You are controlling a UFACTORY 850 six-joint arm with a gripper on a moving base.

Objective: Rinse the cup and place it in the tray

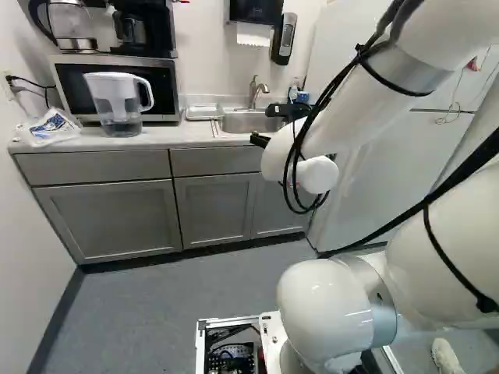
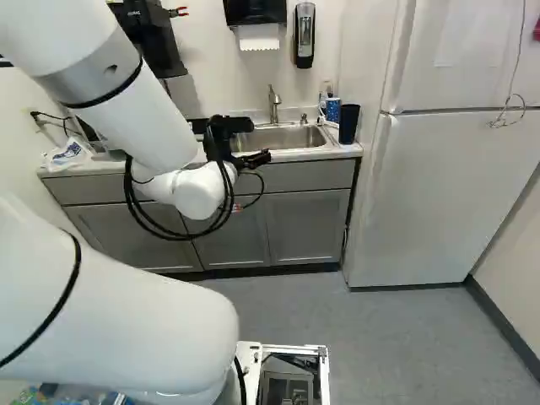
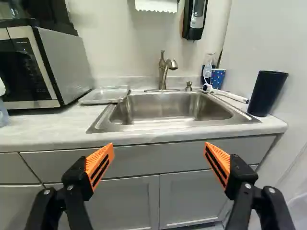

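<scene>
Item, one dark cup (image 3: pixel 266 93): standing upright on the right end of the counter (image 3: pixel 53 127), just right of the sink (image 3: pixel 163 106). Tall, flaring toward the mouth; its contents are not showing. It is probably the one wanted, though a smaller spotted cup (image 3: pixel 217 78) is standing at the far right, behind the sink.

Item, one tray (image 3: pixel 103 96): shallow, lying flat on the counter just left of the sink.

Item, one tap (image 3: pixel 164 69): rising at the far edge of the sink, its spout pointing nearward. No water is visibly running.

Item, one pincer (image 3: pixel 159 146): hanging wide open on the near side of the counter, its orange pads (image 3: pixel 221 155) well apart and nothing sitting between them. The dark cup is waiting beyond it, to the right.

Handling notes: the cup is looking like light, smooth plastic, fairly stiff, perhaps giving a little at the mouth; low risk of breaking, but likely turning slippery once wet. The best hold is seeming to be around the middle of the wall, level and from the near side, leaving the mouth free for water. Too high a push would be risking a topple; too low a grip on that taper, a slide.

Step in hand: approaching the cup; rinsing and placing are both remaining. The pincer is needing to shift rightward and far, minding the wall beside the cup.
</scene>
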